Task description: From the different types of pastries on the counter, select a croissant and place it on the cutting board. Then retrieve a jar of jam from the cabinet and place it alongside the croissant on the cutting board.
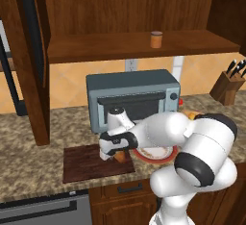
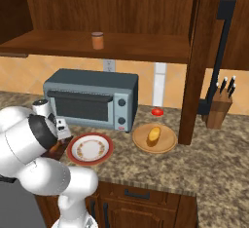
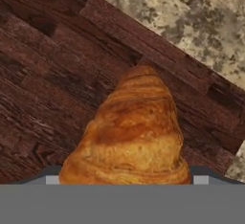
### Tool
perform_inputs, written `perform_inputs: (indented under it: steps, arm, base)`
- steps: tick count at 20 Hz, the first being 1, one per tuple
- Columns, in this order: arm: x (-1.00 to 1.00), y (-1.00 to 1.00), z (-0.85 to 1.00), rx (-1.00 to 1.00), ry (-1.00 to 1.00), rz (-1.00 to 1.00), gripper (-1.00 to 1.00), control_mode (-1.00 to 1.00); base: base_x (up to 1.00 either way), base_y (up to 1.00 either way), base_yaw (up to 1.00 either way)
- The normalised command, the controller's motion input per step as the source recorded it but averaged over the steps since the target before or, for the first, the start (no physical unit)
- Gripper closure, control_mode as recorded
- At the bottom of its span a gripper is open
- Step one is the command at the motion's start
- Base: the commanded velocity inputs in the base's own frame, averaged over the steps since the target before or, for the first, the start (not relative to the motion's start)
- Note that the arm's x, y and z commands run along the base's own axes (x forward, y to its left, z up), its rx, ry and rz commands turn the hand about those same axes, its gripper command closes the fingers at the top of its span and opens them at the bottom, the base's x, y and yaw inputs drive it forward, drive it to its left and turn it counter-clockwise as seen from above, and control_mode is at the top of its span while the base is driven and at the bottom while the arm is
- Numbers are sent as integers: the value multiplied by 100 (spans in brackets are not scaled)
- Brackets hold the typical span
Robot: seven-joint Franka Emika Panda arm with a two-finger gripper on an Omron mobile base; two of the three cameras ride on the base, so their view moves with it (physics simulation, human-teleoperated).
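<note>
The claw (image 1: 116,156) hangs low over the right end of the cutting board (image 1: 86,164), with the croissant (image 3: 129,137) between its fingers. In the hand view the pastry fills the space between the two fingertips, whose small grey tips sit at either side of its wide end; its tapered end points away across the dark wood grain. The fingers stand wide, on either side of the croissant, but I cannot tell whether they are pressing it or have let go, nor whether it rests on the board or is just above it.

The board lies on the speckled surface (image 1: 29,147) in front of the toaster oven (image 1: 132,96). Just to its right is a red-rimmed plate (image 2: 90,148). Further right, a pale bun (image 2: 154,134) sits on a round wooden plate (image 2: 167,143). Up in the cabinet (image 1: 129,7), the jar of jam (image 1: 156,39) stands upright on the open shelf, well apart from the arm. A knife block (image 2: 218,111) stands at the far right of the surface.
</note>
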Motion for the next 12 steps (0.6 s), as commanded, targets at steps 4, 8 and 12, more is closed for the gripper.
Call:
perform_inputs:
  steps: [4,8,12]
  arm:
    - [-1,1,4,0,-10,7,-100,-100]
    - [-5,12,22,0,1,5,-100,-100]
    - [0,14,42,2,8,1,-100,-100]
  base:
    - [0,0,0]
    - [0,0,0]
    - [0,0,0]
